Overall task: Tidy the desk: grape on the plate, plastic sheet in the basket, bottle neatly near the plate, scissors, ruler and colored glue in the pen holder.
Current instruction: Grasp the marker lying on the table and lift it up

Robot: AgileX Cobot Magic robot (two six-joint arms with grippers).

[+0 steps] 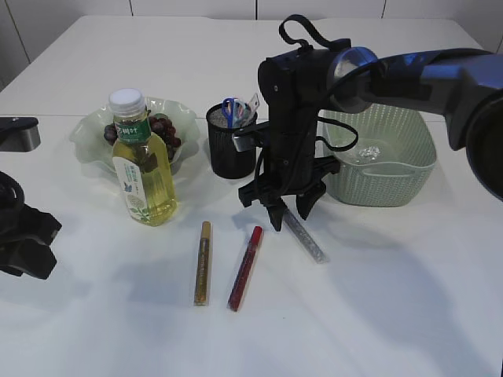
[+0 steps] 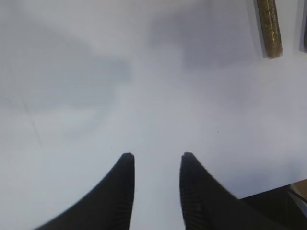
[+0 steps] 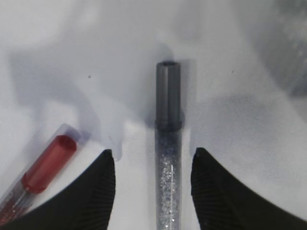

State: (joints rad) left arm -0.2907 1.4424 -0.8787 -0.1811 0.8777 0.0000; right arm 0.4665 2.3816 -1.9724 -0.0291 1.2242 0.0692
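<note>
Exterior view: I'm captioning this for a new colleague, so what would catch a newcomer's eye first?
The black right arm's pincer hangs open at mid-table, straddling a silver glitter glue tube with a grey cap that lies flat. Left of it lie a red glitter glue tube and a gold one, in front of a yellow-filled clear plastic bottle with a white cap.

White table. Gold glitter glue, red glitter glue, silver glitter glue with grey cap. Yellow-filled bottle, white cap, green-and-white label. Pale green plate, dark purple grapes. Black mesh holder. Mint woven basket. Black ribbed grippers.
</note>
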